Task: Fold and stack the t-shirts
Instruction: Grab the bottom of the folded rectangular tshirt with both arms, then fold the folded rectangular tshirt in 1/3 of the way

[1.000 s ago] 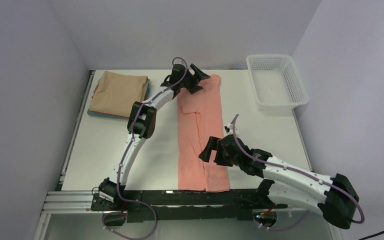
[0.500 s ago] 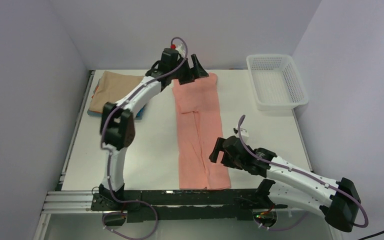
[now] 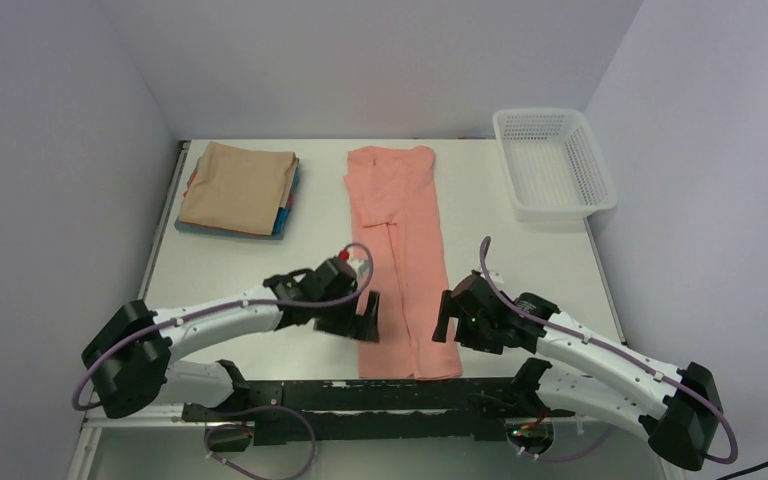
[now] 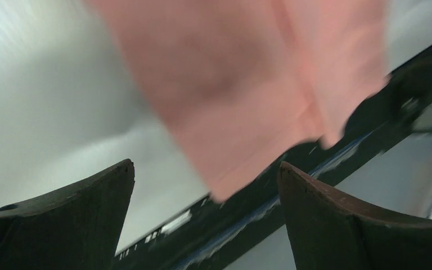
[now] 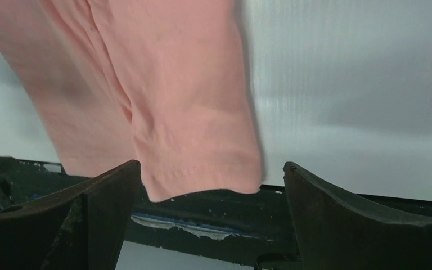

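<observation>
The salmon-pink t-shirt (image 3: pixel 400 250) lies as a long narrow strip down the table's middle, its sides folded in. Its near hem shows in the left wrist view (image 4: pixel 242 112) and in the right wrist view (image 5: pixel 191 124). My left gripper (image 3: pixel 368 318) is open and empty at the strip's near left edge. My right gripper (image 3: pixel 444 320) is open and empty at the strip's near right edge. The folded tan t-shirt (image 3: pixel 238 185) tops a stack at the far left, with blue and reddish shirt edges under it.
A white mesh basket (image 3: pixel 552 162) stands at the far right. The black rail (image 3: pixel 380 392) runs along the table's near edge, just below the pink hem. White walls close in on the left, back and right.
My left arm has swung from the far collar end of the pink shirt down to its near left edge. My right gripper shifted slightly right, to the cloth's near right edge.
</observation>
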You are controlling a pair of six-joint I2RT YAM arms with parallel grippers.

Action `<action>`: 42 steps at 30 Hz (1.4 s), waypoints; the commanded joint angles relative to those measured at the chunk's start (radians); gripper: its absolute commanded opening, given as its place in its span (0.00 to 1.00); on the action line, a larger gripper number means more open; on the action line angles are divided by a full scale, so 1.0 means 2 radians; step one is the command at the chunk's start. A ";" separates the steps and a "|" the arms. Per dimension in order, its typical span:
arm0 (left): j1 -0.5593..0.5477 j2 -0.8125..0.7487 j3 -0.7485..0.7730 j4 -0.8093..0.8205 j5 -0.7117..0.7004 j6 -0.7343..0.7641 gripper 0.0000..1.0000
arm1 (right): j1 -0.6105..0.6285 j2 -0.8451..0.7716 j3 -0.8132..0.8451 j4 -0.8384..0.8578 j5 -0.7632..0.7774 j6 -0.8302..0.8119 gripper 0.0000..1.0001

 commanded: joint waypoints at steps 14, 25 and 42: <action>-0.097 -0.007 -0.136 0.083 0.089 -0.128 0.66 | -0.006 -0.021 -0.057 0.026 -0.062 0.031 0.85; -0.097 0.070 -0.096 0.063 0.051 -0.119 0.24 | -0.007 0.018 -0.102 0.091 -0.128 0.028 0.65; -0.097 -0.038 -0.118 0.085 0.052 -0.104 0.00 | -0.008 0.003 -0.061 0.066 -0.127 -0.010 0.09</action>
